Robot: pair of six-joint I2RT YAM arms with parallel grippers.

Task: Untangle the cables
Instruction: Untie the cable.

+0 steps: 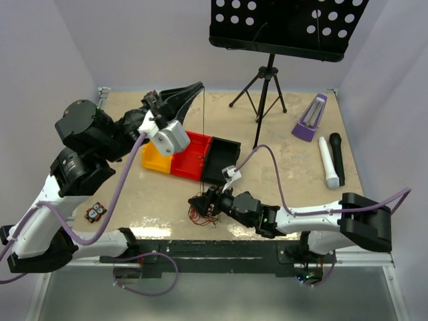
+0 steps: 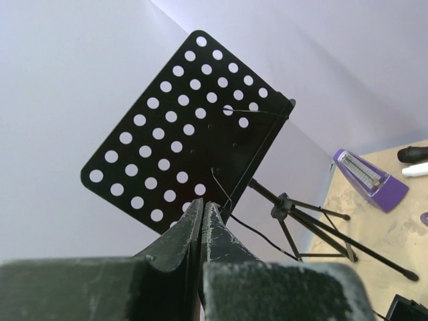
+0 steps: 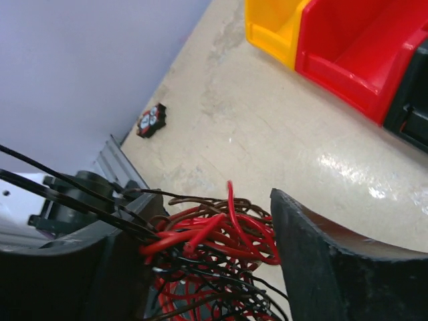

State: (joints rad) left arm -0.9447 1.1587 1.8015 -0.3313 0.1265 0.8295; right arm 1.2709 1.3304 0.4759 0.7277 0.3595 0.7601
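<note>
Two grippers at work: the left gripper [image 1: 199,87] is up high w/ jaws pressed tight on one thin dark brown-black strand [image 1: 202,134], which drops straight down in front of the red plastic bin [image 1: 194,150]. The right gripper [image 1: 202,200] is low at the near table edge, jaws spread wide around the tangle of thin red and dark curly cables [image 3: 207,234], not pinching it as far as the wrist view shows. Risks, imo: w/ the right jaws apart nothing pins the bundle, so more lift on the left side prob drags the whole clump or cinches a knot instead of freeing the strand. The strand is string-thin & may slip out of the pinch; it also runs close to the bin's rim & could snag there. Labels: no legible writing anywhere. The small red-and-black tile [image 1: 95,212] by the left arm has a pattern too small to read; the black perforated music stand [image 1: 287,20] & purple metronome [image 1: 309,120] show no brand
</note>
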